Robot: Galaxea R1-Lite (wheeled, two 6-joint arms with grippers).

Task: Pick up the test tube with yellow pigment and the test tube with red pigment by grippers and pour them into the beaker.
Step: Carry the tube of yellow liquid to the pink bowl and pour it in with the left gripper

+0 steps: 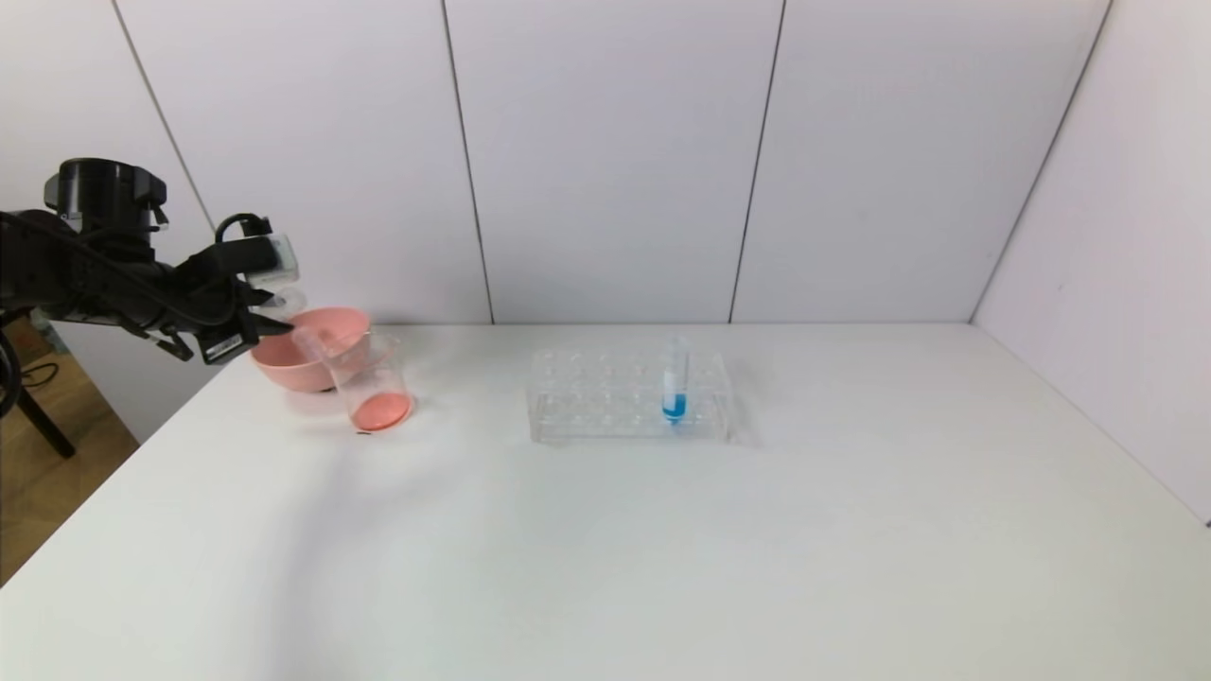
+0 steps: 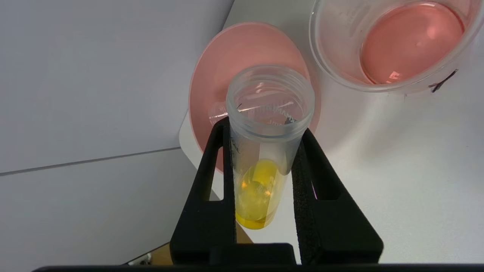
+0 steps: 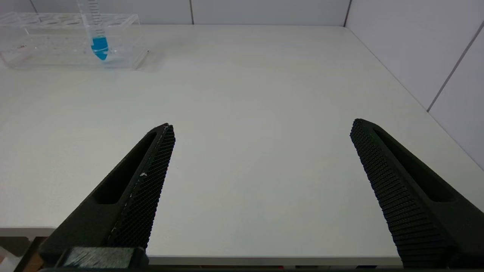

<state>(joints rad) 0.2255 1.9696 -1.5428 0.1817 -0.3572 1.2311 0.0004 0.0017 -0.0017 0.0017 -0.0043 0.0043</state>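
Right claw: black right gripper, two pointed fingers spread wide apart, nothing between them, parked low at the near edge of the white table, out of the head view.

Left claw: black left gripper with small grey camera box, clamped tight on the slim clear tube with yellow liquid; held up at the far left of the table, just beside the pink bowl and the beaker.

Yellow tube: tilted, open mouth toward the bowl and beaker, yellow liquid pooled in the rounded tip near the claw's palm; none running out yet.

Step in hand: likely the yellow pour, just starting; tube not yet over the beaker's mouth, more over the bowl.

Next move: probably shift the tube mouth over the beaker rim, then tip more so the yellow runs down and out; slow and steady, to miss the bowl and the table.

Beaker: small clear round beaker with a pouring lip, standing on the table just in front of the bowl; thin layer of red-orange liquid at the bottom, so the red pour looks done.

Bowl: round pink bowl behind the beaker; a clear empty tube seems to lie inside, maybe the red one, hard to tell.

Rack: clear plastic tube rack mid-table, well apart from the beaker; one upright tube with blue liquid in it, not part of the job.
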